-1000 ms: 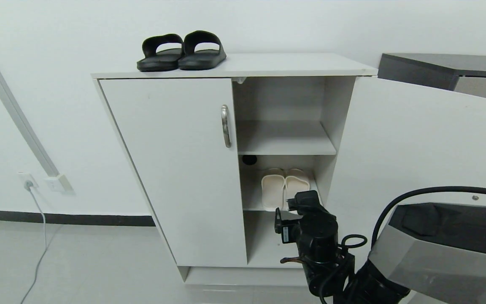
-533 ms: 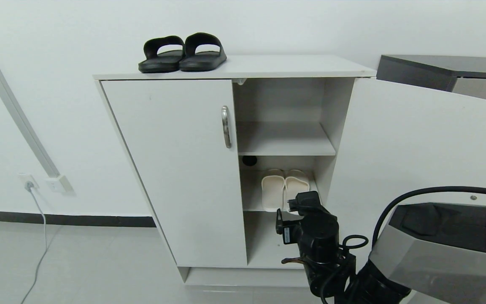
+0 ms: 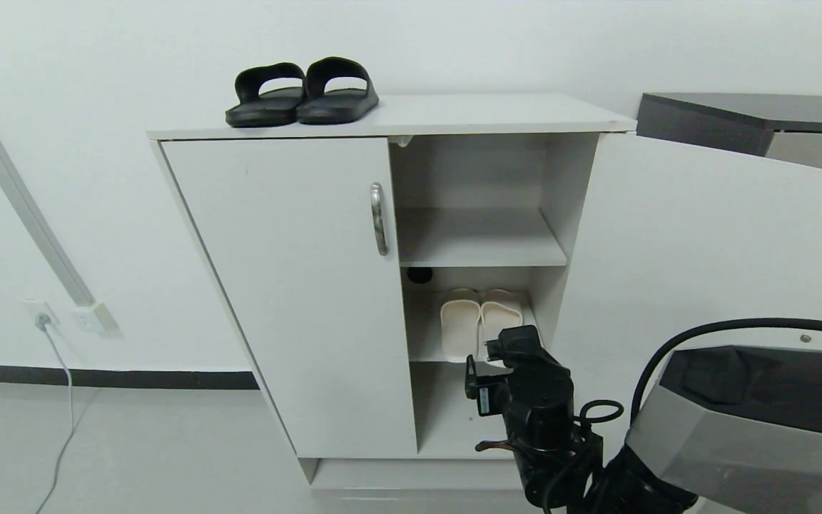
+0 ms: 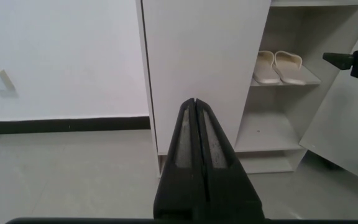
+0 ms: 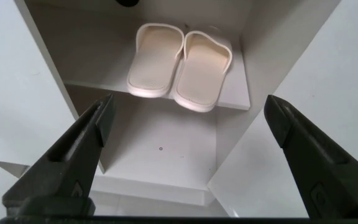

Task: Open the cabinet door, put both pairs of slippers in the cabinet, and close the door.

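Observation:
A white cabinet [image 3: 290, 300] stands against the wall, its right door [image 3: 703, 250] swung open and its left door shut. The cream slippers [image 3: 479, 321] [image 5: 179, 65] [image 4: 279, 66] sit side by side on the middle shelf. The black slippers [image 3: 302, 93] rest on the cabinet top at the left. My right gripper [image 5: 188, 140] is open and empty, just in front of the open compartment, below the cream pair; its arm [image 3: 532, 414] shows in the head view. My left gripper [image 4: 194, 134] is shut and empty, held back from the cabinet, facing the shut left door.
The upper shelf [image 3: 479, 239] and bottom shelf [image 3: 454, 421] hold nothing. A grey unit [image 3: 753, 125] stands behind the open door. A wall socket with a cable [image 3: 43, 321] sits at the left above bare floor [image 3: 133, 450].
The head view has shifted slightly; the cabinet sits a little lower and to the left. My right arm stays in front of the open compartment.

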`<state>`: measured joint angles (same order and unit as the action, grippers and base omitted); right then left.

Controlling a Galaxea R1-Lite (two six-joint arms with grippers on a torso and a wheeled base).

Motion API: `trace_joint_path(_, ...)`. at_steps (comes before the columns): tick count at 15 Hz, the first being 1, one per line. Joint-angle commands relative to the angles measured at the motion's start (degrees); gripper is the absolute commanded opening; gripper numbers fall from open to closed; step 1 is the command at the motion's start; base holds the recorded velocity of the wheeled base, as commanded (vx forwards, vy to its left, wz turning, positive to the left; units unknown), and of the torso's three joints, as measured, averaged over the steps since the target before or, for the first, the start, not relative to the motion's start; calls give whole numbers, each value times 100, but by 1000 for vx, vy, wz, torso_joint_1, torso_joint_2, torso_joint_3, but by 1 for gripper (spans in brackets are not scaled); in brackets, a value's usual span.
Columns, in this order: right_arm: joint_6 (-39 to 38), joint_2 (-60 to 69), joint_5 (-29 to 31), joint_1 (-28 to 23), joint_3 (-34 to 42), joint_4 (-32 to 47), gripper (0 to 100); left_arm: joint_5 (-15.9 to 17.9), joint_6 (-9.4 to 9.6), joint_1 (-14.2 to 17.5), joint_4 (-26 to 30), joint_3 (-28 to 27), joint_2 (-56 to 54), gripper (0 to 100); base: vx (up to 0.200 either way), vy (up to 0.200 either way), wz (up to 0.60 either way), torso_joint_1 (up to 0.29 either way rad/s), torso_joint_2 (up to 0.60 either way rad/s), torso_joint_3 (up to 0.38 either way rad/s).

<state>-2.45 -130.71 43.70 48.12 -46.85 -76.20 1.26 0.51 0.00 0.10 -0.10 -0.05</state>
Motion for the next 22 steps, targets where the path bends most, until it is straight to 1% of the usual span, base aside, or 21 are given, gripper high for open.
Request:
trace_joint_path(1, -1, -16, -2, 5, 0, 9, 100, -3, 2, 0, -1, 1, 5, 0, 0, 200, 0, 12, 2, -2)
trace_joint_path(18, -1, -7, -2, -22, 53, -88, 100, -3, -7, 0, -1, 1, 5, 0, 0, 200, 0, 3, 2, 3)
trace_joint_path(22, 113, -7, -46, -48, 71, -360, 100, -3, -7, 0, -1, 1, 5, 0, 0, 0, 0, 0, 0, 0)
